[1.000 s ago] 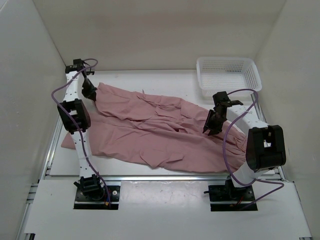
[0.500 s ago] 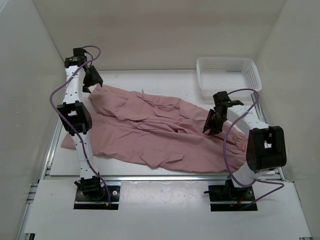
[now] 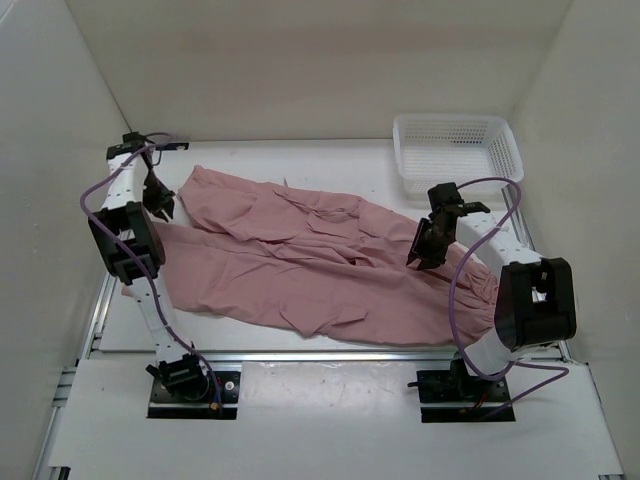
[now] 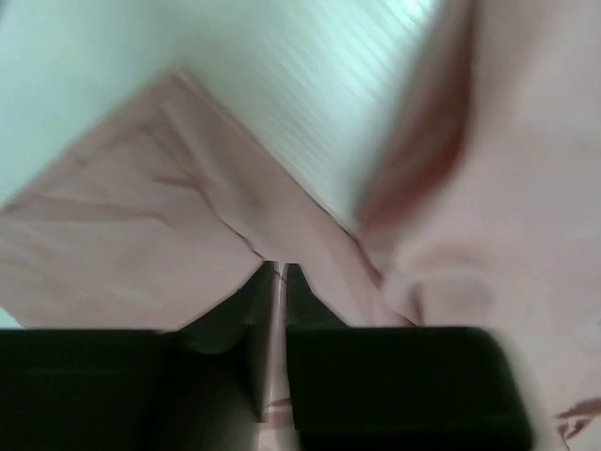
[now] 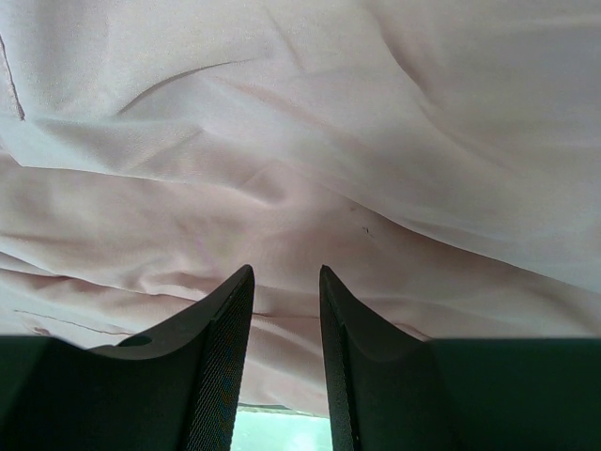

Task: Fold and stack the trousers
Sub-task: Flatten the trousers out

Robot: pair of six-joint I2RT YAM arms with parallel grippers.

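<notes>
The dusty-pink trousers (image 3: 300,250) lie spread and wrinkled across the table, from the far left to the near right. My left gripper (image 3: 160,207) is at their far-left edge, fingers pointing down. In the left wrist view it (image 4: 279,266) is slightly open, with a thin strip of pink cloth (image 4: 141,216) between the fingers and creases running to the tips. That view is blurred. My right gripper (image 3: 420,255) is open just above the right part of the trousers. In the right wrist view its fingers (image 5: 285,272) stand apart over wrinkled cloth (image 5: 282,141), with nothing between them.
A white mesh plastic basket (image 3: 460,187) stands at the far right corner of the table. White walls close in the left, back and right sides. Bare table (image 3: 300,160) shows behind the trousers. An aluminium rail runs along the near edge.
My left gripper rose from the trousers' far-left corner, then swung left and down to their left edge. The cloth edge there shifted slightly. The right arm has barely moved.
</notes>
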